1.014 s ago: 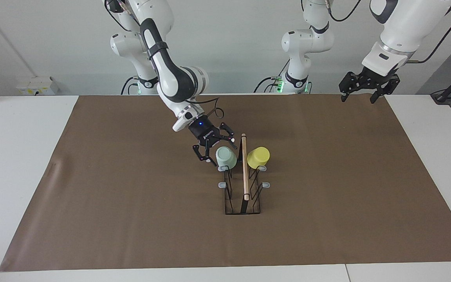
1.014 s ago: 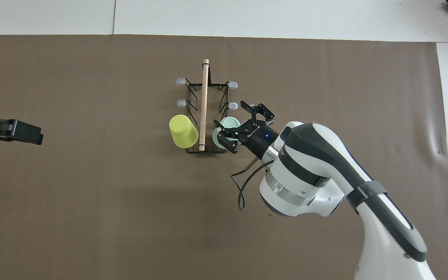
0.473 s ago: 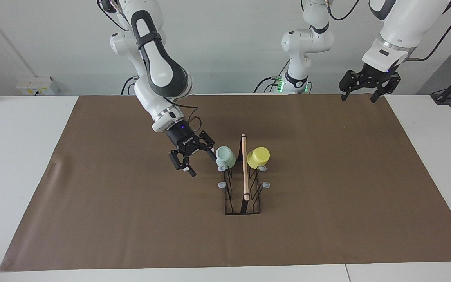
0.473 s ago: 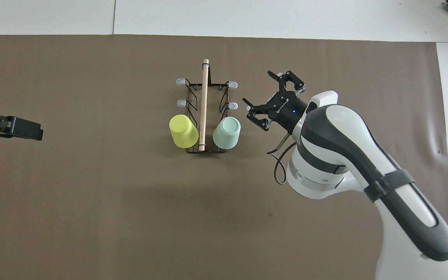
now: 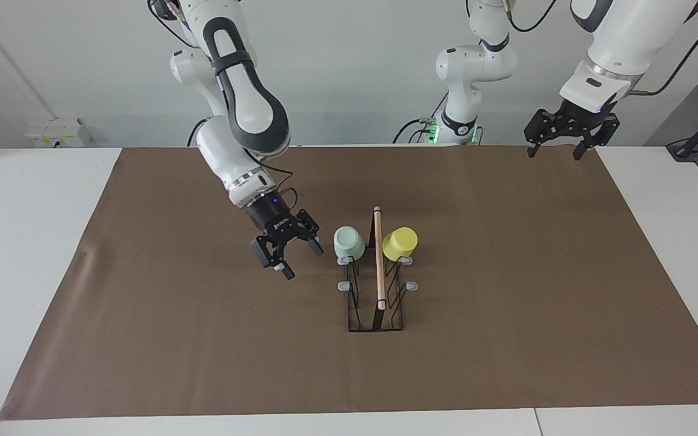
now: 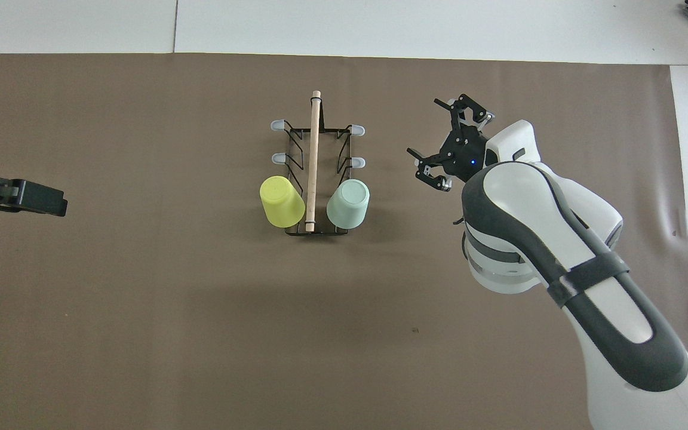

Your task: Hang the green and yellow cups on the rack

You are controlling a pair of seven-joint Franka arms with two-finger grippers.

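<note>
From the facing view, my right claw (image 5: pixel 287 251) hangs spread wide and empty over the mat beside the green cup (image 5: pixel 349 242). That cup and the yellow cup (image 5: pixel 399 243) sit on the rack (image 5: pixel 375 306) mid-desk. My left claw (image 5: pixel 570 134) waits agape and empty over the desk's corner; a careless swing of my right claw could knock the green cup off.

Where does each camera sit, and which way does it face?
Facing view: high across the table, looking at the robots; both arms show, right hand open over the mat beside the rack, left hand open, waiting over the mat's edge by its base.
Overhead view: high above the robots' end, looking steeply down; right arm and hand, only part of the left hand.
Shared: rack, green cup and yellow cup on its prongs, half a turn apart.
</note>
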